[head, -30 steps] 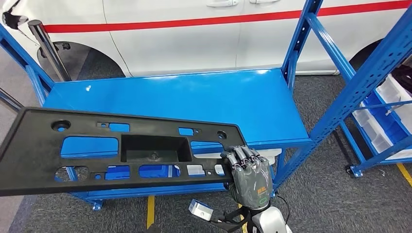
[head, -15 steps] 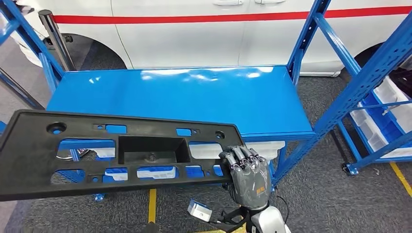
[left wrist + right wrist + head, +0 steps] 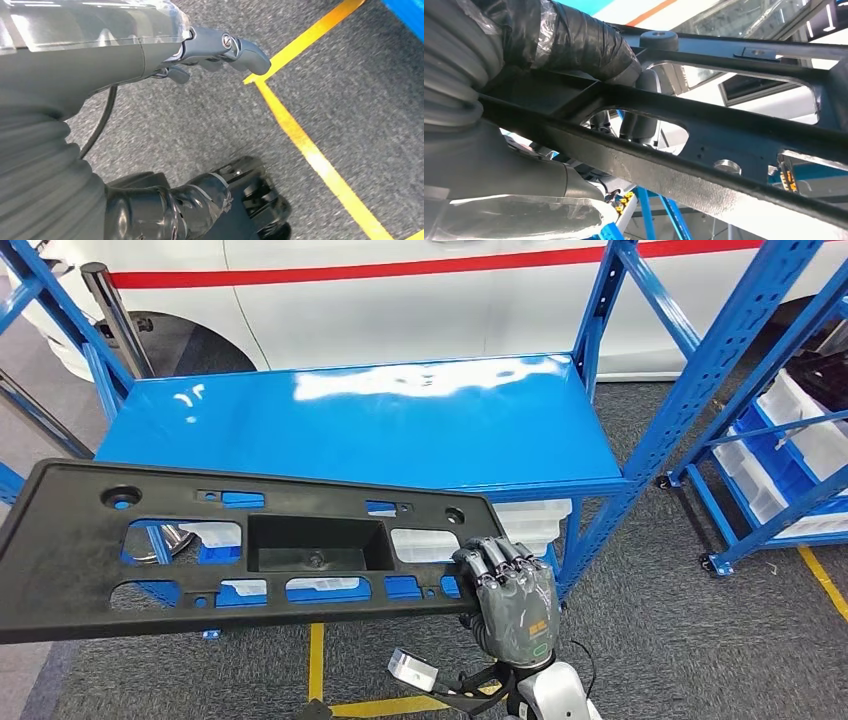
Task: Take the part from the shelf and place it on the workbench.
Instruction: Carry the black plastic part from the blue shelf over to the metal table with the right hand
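right hand (image 3: 510, 600) grips the near right end of the long black plastic part (image 3: 250, 550), fingers (image 3: 495, 562) curled over its top edge; part held flat and roughly level in the air, stretching off to the left, in front of and overlapping the near edge of the blue worktop (image 3: 400, 430) without resting on it. part has a rectangular recess in the middle and several cut-out openings, blue surface and white bins showing through them. right wrist view shows the underside of the part (image 3: 704, 135) with dark fingers (image 3: 584, 45) wrapped over a bar of it. left hand (image 3: 220, 50) hangs over grey carpet with a yellow floor line (image 3: 310, 145), fingers open, nothing in it. blue shelf uprights (image 3: 720, 370) at right of the worktop, another blue rack with white bins (image 3: 800, 440) further right. white vehicle with red stripe (image 3: 400, 270) behind the worktop
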